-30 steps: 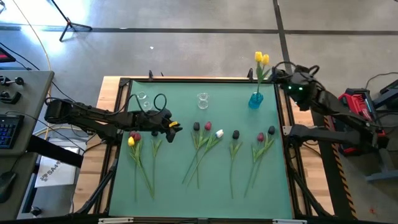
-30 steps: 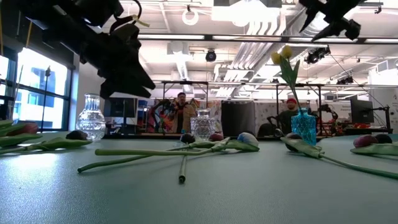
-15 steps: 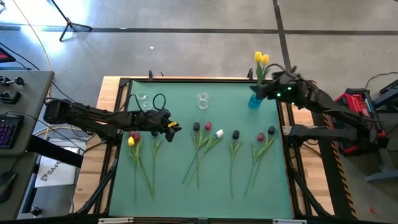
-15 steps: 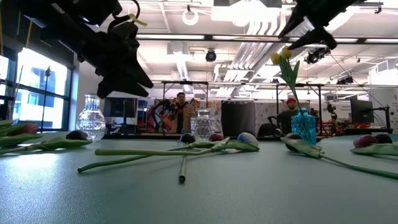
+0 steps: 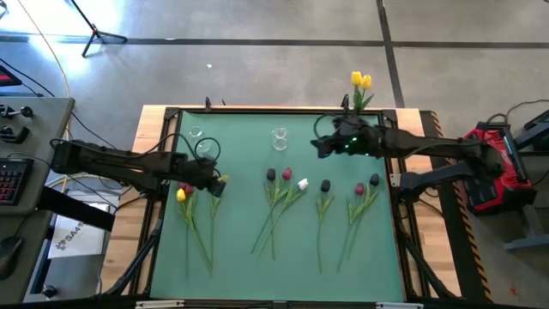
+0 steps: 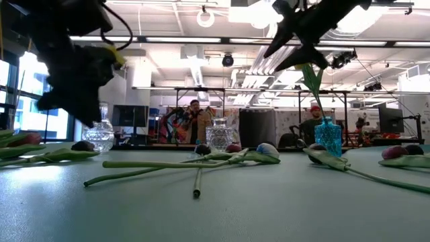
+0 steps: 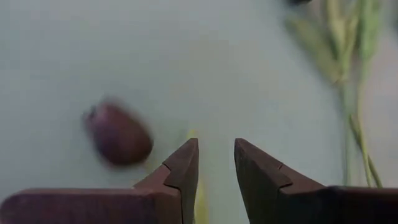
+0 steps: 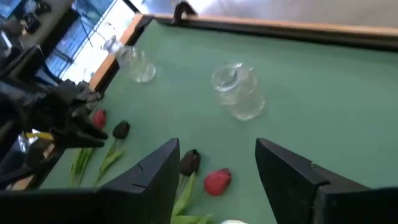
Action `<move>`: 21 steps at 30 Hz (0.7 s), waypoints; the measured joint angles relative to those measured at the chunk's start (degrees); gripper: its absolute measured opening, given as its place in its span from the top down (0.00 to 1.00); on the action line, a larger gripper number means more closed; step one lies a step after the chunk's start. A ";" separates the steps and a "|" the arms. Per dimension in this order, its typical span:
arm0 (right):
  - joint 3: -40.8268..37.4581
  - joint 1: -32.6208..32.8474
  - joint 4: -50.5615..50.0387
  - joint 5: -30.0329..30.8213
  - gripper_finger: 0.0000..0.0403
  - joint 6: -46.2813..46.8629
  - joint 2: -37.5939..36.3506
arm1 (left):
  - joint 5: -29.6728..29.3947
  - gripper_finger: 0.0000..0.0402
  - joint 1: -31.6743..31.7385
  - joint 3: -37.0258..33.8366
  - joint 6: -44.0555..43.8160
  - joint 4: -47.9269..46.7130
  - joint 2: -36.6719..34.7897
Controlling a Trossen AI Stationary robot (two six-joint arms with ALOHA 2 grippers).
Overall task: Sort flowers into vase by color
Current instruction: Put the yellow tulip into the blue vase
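Tulips (image 5: 283,202) with thin green stems lie scattered across your green table mat (image 5: 257,257), heads in yellow, dark red, black and white, while two yellow ones (image 5: 360,81) already stand in the blue glass vase (image 6: 328,138) at the far right corner. Your left gripper (image 5: 219,182) hangs just above the leftmost flowers, its dark fingers (image 7: 180,171) parted by only a narrow gap, nothing between them, a dark red tulip head (image 7: 118,132) just beside. Your right gripper (image 5: 319,146) hovers over the table near the clear glass vase (image 5: 280,137), jaws spread wide and holding nothing.
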 joint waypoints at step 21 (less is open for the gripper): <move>-0.02 7.79 -0.61 -1.40 0.50 4.16 7.86 | 4.19 0.85 -13.10 11.92 -24.68 -33.51 -2.60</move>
